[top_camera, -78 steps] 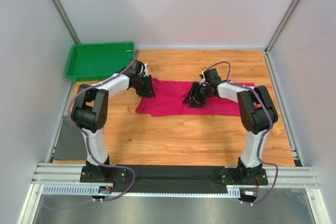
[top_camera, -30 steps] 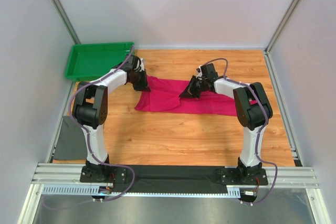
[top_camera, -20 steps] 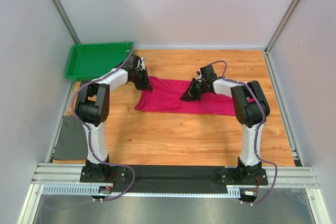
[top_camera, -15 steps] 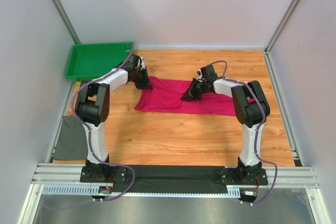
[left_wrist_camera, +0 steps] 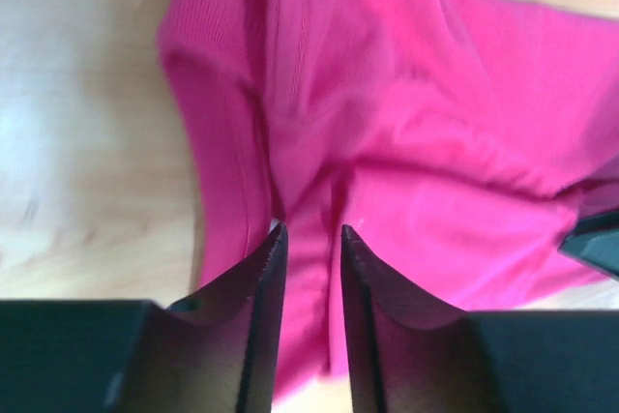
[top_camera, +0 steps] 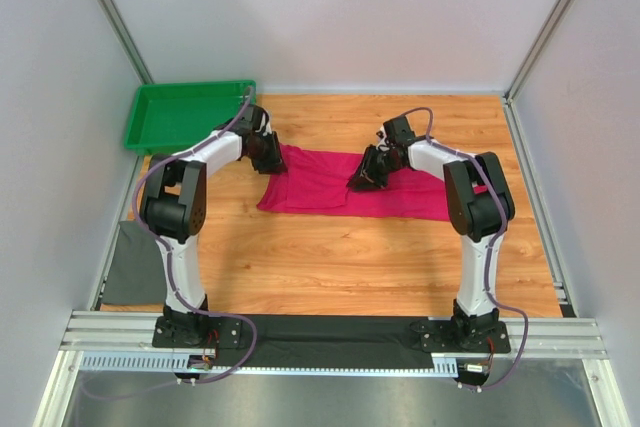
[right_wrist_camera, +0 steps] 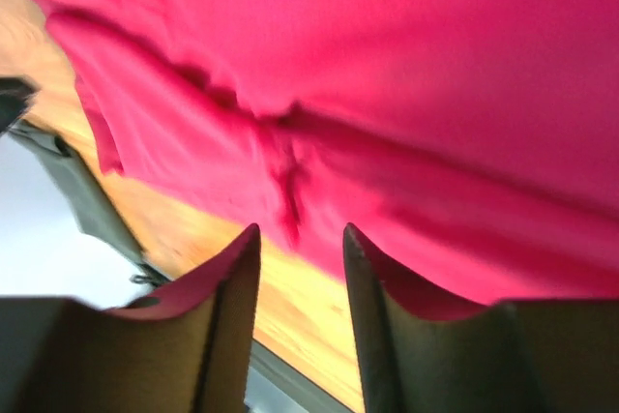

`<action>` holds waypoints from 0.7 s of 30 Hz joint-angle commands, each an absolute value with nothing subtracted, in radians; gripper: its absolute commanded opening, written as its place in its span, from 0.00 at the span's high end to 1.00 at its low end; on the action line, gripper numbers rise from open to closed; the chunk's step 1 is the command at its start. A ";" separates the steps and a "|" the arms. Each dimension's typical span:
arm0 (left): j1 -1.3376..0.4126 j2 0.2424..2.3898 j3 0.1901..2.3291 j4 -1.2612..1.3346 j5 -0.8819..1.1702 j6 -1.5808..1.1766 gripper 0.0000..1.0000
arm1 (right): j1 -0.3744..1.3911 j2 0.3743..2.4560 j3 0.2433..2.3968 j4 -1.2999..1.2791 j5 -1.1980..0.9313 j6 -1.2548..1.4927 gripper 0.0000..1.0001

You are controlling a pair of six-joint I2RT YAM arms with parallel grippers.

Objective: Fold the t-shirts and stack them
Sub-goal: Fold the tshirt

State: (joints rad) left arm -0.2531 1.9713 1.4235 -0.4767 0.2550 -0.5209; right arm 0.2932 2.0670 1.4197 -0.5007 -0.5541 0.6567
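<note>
On the counter (top_camera: 350,257), between both arms, the t-shirt (top_camera: 310,187) lies flat, folded into a long strip. Both grippers have crept toward its far edge. Left gripper (left_wrist_camera: 309,239) jaws open at a fold; right gripper (right_wrist_camera: 298,234) jaws open at a pucker. Judgement: a release is imminent.

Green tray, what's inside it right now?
Nothing visible inside the green tray. The left arm's cable crosses its right edge, hiding a little. The t-shirt lies outside, on the table.
</note>
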 commanded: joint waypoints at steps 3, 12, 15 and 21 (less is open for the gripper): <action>-0.282 1.697 1.373 -0.548 0.235 -0.528 0.54 | 0.216 1.856 1.505 -0.809 -0.344 0.408 0.48; -0.478 1.746 1.361 -0.528 0.071 -0.747 0.48 | 0.107 1.948 1.715 -0.997 -0.175 0.132 0.38; -0.525 1.793 1.362 -0.482 0.017 -0.781 0.51 | 0.069 1.988 1.741 -1.014 -0.143 0.121 0.42; -0.549 1.939 1.453 -0.540 -0.027 -0.863 0.48 | 0.035 2.023 1.760 -0.988 -0.173 0.005 0.01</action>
